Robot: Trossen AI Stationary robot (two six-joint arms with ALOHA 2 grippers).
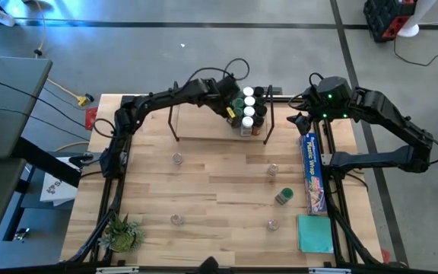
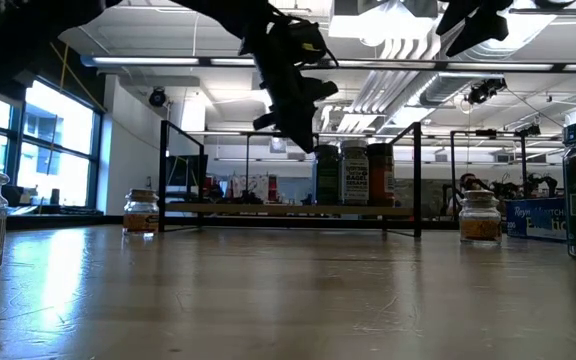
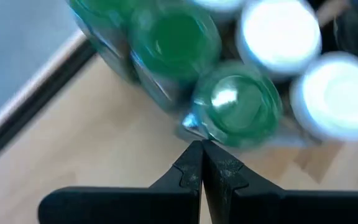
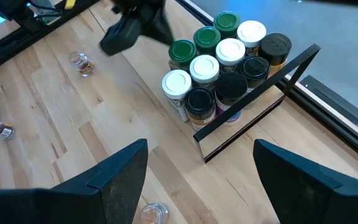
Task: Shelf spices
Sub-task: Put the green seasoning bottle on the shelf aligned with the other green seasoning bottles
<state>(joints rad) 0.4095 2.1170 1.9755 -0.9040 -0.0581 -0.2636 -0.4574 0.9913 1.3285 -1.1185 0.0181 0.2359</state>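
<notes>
Green-lidded jars packed tight on shelf; my left claw pressed together, empty, at their nine o'clock. Risk: nudge topples cluster. Right claw spread, idle.

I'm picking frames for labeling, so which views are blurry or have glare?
Left wrist view: the jar lids are out of focus, white ones blown out, behind the shut left gripper. Low view: backlit arms, a sheen on the table. High and right wrist views: sharp.
</notes>
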